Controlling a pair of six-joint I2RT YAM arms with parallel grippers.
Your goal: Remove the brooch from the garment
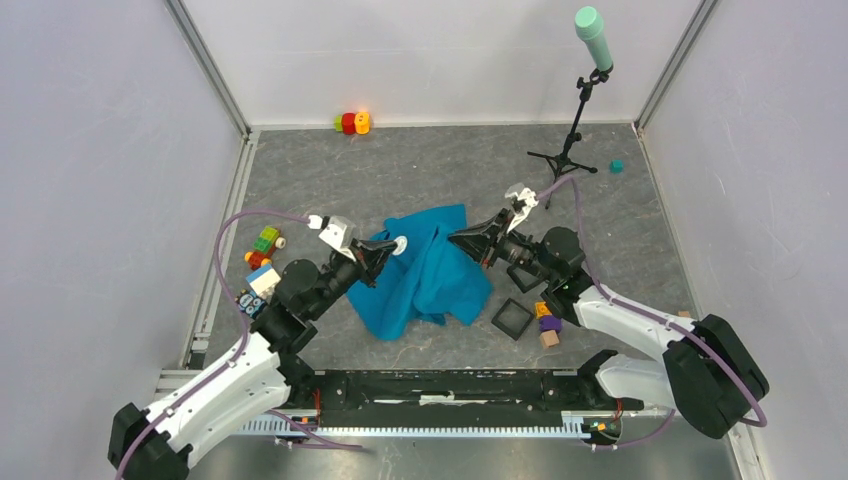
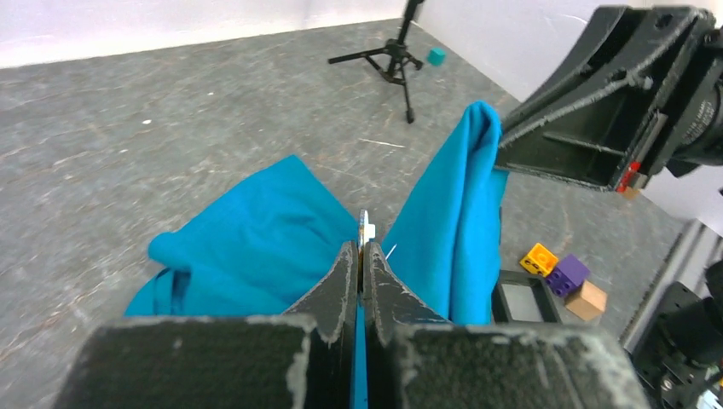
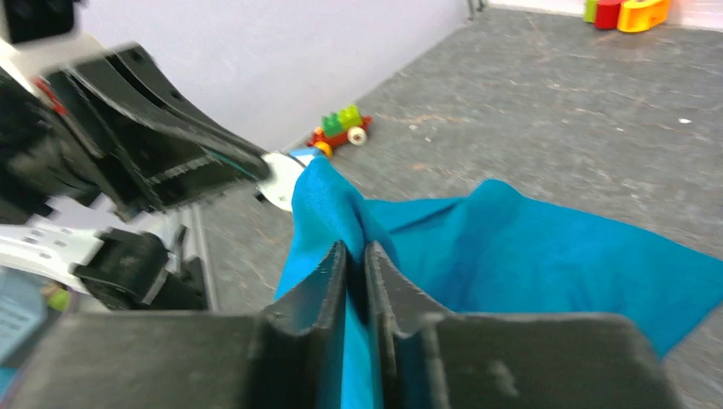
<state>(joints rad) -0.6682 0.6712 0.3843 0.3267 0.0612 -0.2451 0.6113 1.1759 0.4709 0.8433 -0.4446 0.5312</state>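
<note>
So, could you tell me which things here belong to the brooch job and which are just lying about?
Job:
brooch, pinched by the left gripper
blue garment, gripped by the right gripper

Lying about:
microphone stand
teal cube
toy blocks at the back wall
toy blocks by the left arm
black square frame
blocks beside it

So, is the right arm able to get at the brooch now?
Probably not: the right gripper is shut on the garment, and the left gripper is clamped on the brooch.
</note>
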